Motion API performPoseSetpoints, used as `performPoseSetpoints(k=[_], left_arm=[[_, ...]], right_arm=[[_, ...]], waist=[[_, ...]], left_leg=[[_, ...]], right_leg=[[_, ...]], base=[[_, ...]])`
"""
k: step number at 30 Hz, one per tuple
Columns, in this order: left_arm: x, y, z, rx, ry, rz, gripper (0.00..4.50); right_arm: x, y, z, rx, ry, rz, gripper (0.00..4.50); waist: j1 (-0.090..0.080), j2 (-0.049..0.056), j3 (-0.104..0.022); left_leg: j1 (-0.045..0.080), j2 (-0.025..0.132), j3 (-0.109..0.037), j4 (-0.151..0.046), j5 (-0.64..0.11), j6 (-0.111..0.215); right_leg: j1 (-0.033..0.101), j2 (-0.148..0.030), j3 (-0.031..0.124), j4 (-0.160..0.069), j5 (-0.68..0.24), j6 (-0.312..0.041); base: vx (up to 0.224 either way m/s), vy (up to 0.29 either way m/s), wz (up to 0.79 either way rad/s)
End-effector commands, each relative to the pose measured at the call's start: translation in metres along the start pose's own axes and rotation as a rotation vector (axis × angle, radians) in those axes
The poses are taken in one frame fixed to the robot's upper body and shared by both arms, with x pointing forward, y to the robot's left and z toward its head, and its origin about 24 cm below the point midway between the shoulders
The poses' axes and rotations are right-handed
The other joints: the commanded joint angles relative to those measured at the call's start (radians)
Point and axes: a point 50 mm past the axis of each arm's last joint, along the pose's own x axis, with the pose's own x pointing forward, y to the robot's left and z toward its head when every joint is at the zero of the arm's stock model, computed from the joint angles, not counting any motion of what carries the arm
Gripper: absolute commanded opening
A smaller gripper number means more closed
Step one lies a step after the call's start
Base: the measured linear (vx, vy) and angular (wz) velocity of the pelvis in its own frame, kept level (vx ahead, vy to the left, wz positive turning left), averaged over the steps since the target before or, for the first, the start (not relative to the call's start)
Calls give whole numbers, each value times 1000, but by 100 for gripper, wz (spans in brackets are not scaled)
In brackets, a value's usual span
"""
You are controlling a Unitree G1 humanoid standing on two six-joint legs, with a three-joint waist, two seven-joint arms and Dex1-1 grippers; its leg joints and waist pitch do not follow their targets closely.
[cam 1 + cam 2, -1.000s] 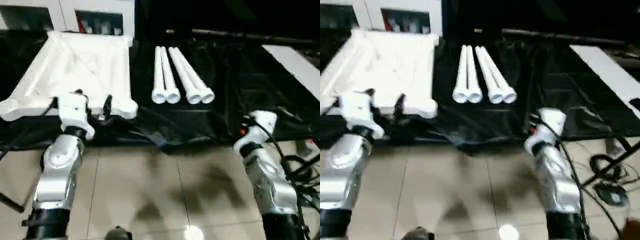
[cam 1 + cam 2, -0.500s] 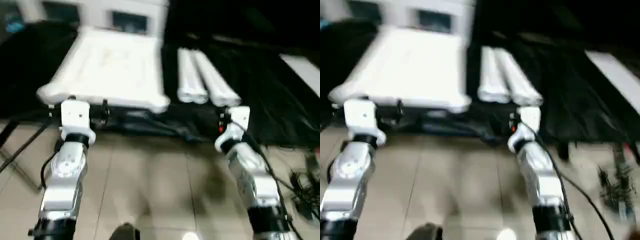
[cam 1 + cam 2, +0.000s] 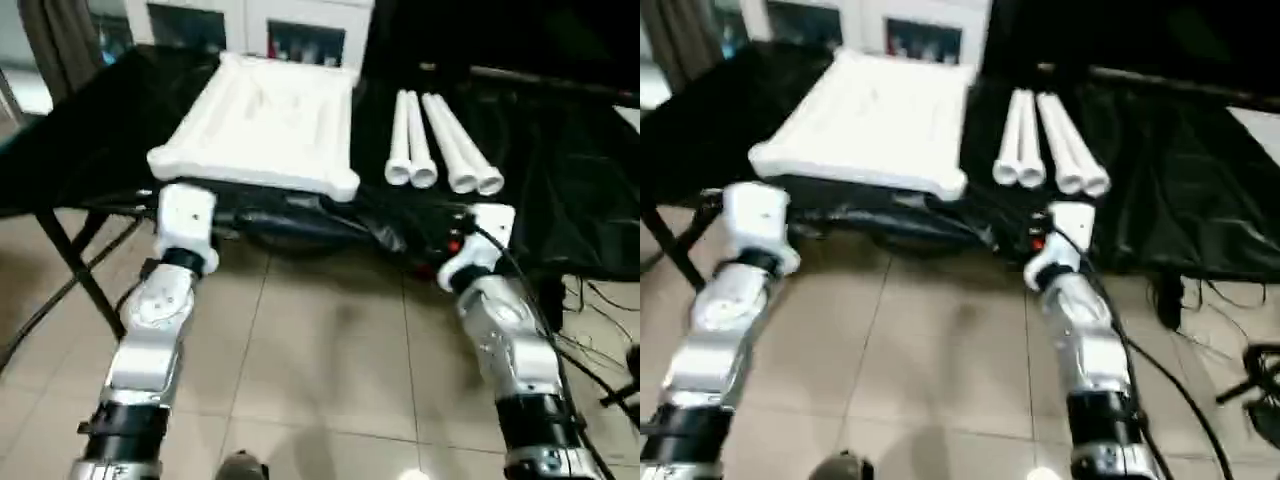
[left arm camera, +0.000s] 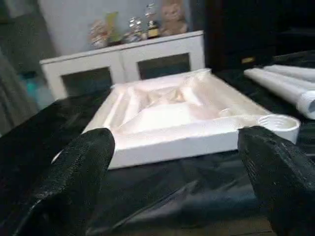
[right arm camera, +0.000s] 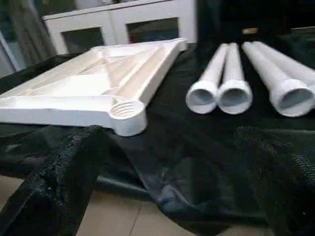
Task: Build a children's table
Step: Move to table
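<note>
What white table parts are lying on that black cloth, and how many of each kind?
Tabletop, upside down, ribs facing up: 1
Legs, long white tubes lying side by side: 4
Total: 5 parts
</note>
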Motion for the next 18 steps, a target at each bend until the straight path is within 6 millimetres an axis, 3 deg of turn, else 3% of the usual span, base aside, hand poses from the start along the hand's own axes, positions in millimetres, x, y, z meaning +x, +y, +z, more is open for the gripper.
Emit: performPoseSetpoints(k=[1, 2, 3, 4, 5, 6, 7, 8, 9, 10, 11, 12, 13, 14, 15, 16, 17, 18], left_arm=[[4, -4, 1, -12, -2, -33, 450], [4, -4, 1, -12, -2, -33, 450], [0, -4, -5, -17, 10, -40, 450], [-4, -3, -10, -20, 22, -40, 450], [-9, -1, -15, -17, 33, -41, 450], [-10, -1, -17, -11, 36, -41, 450], [-14, 0, -18, -13, 38, -43, 450], [-17, 1, -19, -14, 40, -45, 450], [-24, 3, -20, -21, 41, -44, 450], [-28, 5, -20, -32, 45, -36, 450], [-28, 5, -20, -32, 45, -36, 450], [-33, 7, -21, -48, 52, -21, 450], [-35, 7, -21, -51, 54, -17, 450], [-37, 8, -22, -56, 58, -10, 450], [-41, 10, -23, -63, 64, 17, 450], [-42, 10, -23, -65, 64, 24, 450], [-43, 12, -23, -69, 65, 39, 450], [-45, 14, -23, -74, 64, 64, 450]], right_arm=[[-2, -1, 9, -23, -49, -21, 450], [-2, -1, 9, -23, -49, -21, 450], [-3, 0, 9, -19, -52, -16, 450], [-4, 2, 9, -6, -57, -7, 450], [-5, 3, 10, -2, -65, 1, 450], [-6, 3, 10, -5, -67, 1, 450], [-7, 3, 11, -11, -70, 1, 450], [-8, 3, 11, -15, -71, 1, 450], [-12, 4, 11, -45, -75, 15, 450], [-15, 4, 11, -58, -77, 24, 450], [-15, 4, 11, -58, -77, 24, 450], [-20, 3, 9, -69, -70, 28, 450], [-21, 3, 8, -70, -66, 28, 450], [-23, 2, 7, -74, -57, 26, 450], [-26, -3, 2, -80, -39, 11, 450], [-26, -3, 2, -79, -38, 10, 450], [-27, -3, 1, -79, -35, 8, 450], [-27, -3, 0, -79, -32, 9, 450]], waist=[[-13, 20, -41], [-25, 26, -46], [-29, 30, -48], [-48, 55, -53], [-54, 31, -53], [-55, 35, -43], [-60, 18, -47], [-64, 6, -61], [-37, -29, -70], [-2, -38, -97], [9, -28, -109], [1, -36, -109], [4, -18, -108], [-28, 45, -107], [-63, 72, -118], [-88, 80, -92], [-100, 42, -104], [-88, 38, -104]], left_leg=[[30, 57, -23, -80, -495, -13], [55, 68, -33, -94, -585, -15], [63, 73, -40, -103, -611, -14], [175, 113, -29, -108, -691, -64], [190, 141, -51, -120, -719, -89], [172, 159, -46, -149, -769, -116], [176, 151, -38, -156, -747, -82], [196, 132, -20, -142, -681, -45], [20, 8, 22, -63, -452, 33], [-73, -55, 6, 88, -240, 137], [-151, -49, -29, 143, -102, 156], [-178, -56, -31, 143, -54, 150], [-169, -57, -34, 84, 77, 156], [-75, -19, -56, -8, 245, 219], [33, 22, -105, 2, 305, 306], [103, 117, -233, -35, 215, 561], [129, 146, -251, -28, 241, 631], [129, 120, -220, -7, 183, 597]], right_leg=[[33, -90, 40, -144, -590, 0], [31, -80, 34, -128, -521, -5], [30, -77, 35, -118, -478, -14], [-48, -56, 63, -89, -410, -49], [-61, -55, 55, -44, -329, -61], [-68, -54, 56, 14, -213, -55], [-80, -63, 73, 24, -168, -54], [-89, -73, 91, 6, -122, -72], [58, -108, 147, -62, -16, -55], [158, -196, 245, -104, 27, 0], [186, -188, 247, -83, 274, 29], [195, -149, 220, -59, 430, 51], [179, -75, 149, -35, 631, 96], [122, 8, 47, -11, 530, 169], [41, 29, 7, 39, 355, 175], [-87, 32, 18, 175, -151, 121], [-133, 8, 44, 185, -185, 96], [-177, -10, 76, 202, -136, 109]], base=[[56, 56, -20], [76, 59, -18], [76, 59, -18], [96, 53, -18], [126, 35, -53], [126, 35, -53], [168, -7, -83], [183, -56, -75], [183, -56, -75], [217, -51, -29], [242, -24, 3], [242, -24, 3], [141, 36, -3], [8, 87, -9], [8, 87, -9], [115, 15, -36], [229, -21, -33], [229, -21, -33]])
